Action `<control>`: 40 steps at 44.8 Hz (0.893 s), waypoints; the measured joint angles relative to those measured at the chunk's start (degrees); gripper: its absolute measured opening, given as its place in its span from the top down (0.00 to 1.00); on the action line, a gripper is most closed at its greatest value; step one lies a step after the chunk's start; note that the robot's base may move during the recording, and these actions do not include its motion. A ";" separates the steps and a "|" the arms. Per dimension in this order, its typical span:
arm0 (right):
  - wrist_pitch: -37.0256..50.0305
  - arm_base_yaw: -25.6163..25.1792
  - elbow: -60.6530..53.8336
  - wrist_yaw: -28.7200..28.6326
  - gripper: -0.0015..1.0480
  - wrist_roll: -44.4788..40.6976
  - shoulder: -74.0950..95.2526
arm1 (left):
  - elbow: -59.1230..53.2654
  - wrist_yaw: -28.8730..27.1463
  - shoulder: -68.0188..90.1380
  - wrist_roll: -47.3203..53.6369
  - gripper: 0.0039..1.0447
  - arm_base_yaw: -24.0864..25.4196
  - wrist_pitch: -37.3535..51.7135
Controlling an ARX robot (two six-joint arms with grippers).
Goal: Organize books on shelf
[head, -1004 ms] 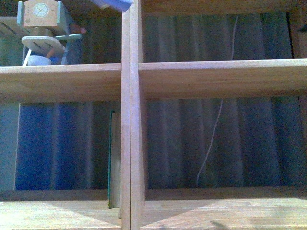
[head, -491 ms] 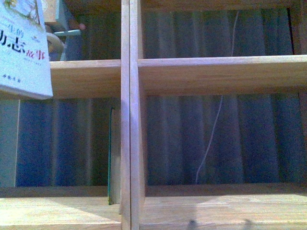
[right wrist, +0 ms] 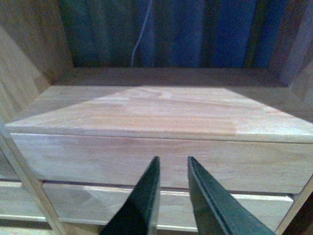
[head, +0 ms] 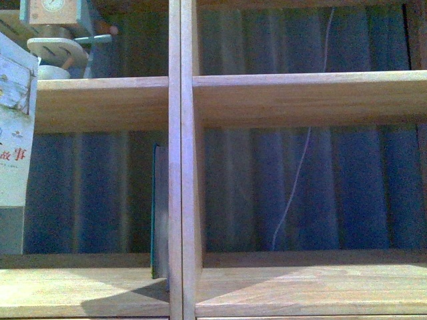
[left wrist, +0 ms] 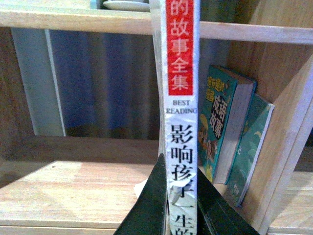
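Job approx half done: two teal books [left wrist: 230, 122] already lean on shelf [left wrist: 73, 186] divider [head: 181, 167], white book [left wrist: 181, 122] clamped upright in L pincer [left wrist: 180, 166] well left of divider, not yet shelved; R pincer [right wrist: 172, 166] slightly apart, empty.

Finding: a domestic room, a study or child's room by its look. I face a light-wood bookcase [head: 175, 167], open-backed, with a pleated blue-grey curtain [head: 347, 193] hanging behind. A toy-like wooden clock [head: 53, 13] shows through an upper compartment. Illustrated paperbacks [left wrist: 222, 122] with Chinese titles lean in one compartment. The book [left wrist: 182, 98] between my left fingers [left wrist: 151, 200] reads "BEST READING".
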 joint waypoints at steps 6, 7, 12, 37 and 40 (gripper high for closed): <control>2.34 1.22 -5.86 1.36 0.97 -0.22 -3.32 | 5.66 -3.41 10.78 2.40 0.94 -0.59 2.54; 2.62 1.40 -6.75 1.40 0.97 -0.22 -3.91 | 6.86 -4.09 12.52 2.78 0.94 -0.59 2.54; 3.67 3.30 -10.71 4.52 0.97 -0.24 -6.60 | 12.20 -4.81 19.52 5.05 0.94 -0.85 3.19; 2.54 6.80 -23.61 6.67 0.97 -0.24 -20.81 | 32.50 -9.75 41.83 4.17 0.94 -7.76 -3.65; 1.88 6.80 -24.15 6.69 0.97 -0.24 -21.99 | 34.05 -9.99 43.01 3.96 0.94 -8.76 -4.37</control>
